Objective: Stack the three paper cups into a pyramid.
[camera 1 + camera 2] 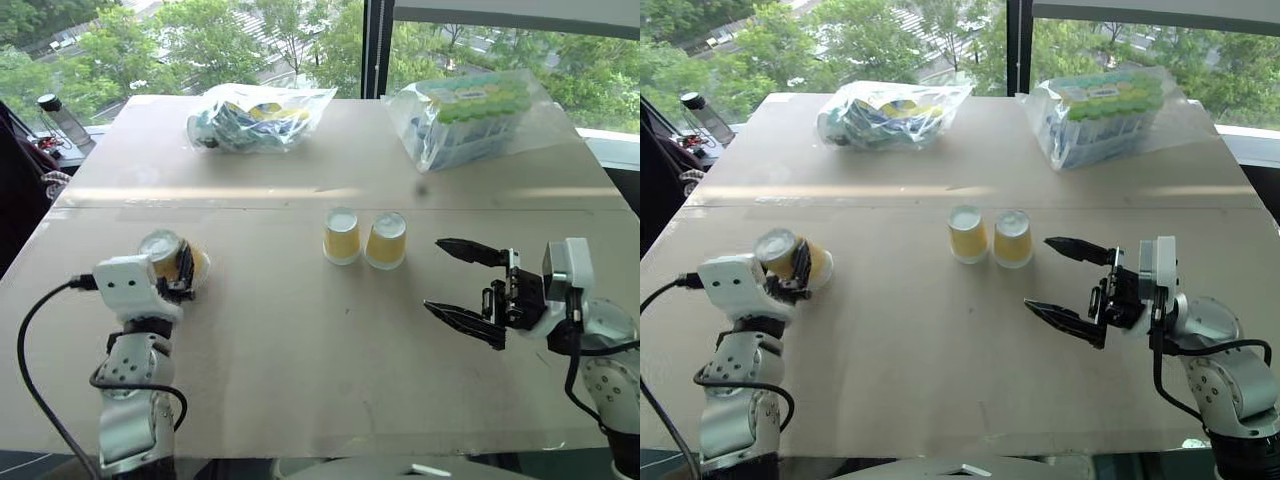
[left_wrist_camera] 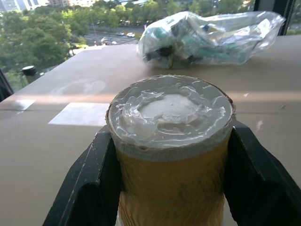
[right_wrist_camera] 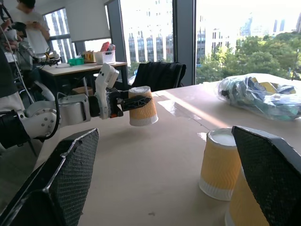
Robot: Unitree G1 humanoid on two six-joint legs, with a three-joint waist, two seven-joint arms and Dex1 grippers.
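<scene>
The left gripper (image 1: 180, 268) is clamped shut on a paper cup (image 1: 168, 255), its two black fingers (image 2: 91, 188) pressing the ribbed yellow sides just under the white base. The cup is held clear of the table (image 1: 300, 380), mouth down but tilted, as the right wrist view shows (image 3: 142, 112). The right gripper (image 1: 468, 295) stands wide open and empty, just beside the two other paper cups (image 1: 342, 236) (image 1: 386, 240). Those stand upside down, touching side by side near the middle of the table. Further back lie a clear bag of packets (image 1: 258, 117) and a wrapped pack of green-capped containers (image 1: 478, 118).

The step in hand appears to be carrying the third cup over to cap the pair. To do it well, the held cup should be levelled so its rim is flat, then brought above the seam between the two bases and lowered straight down, so each base bears half the rim. The squeeze should stay light, since paper walls buckle. Release should come only once the cup rests, with the fingers opening sideways so as not to nudge the base cups apart. The right gripper is best kept away from the pair.
</scene>
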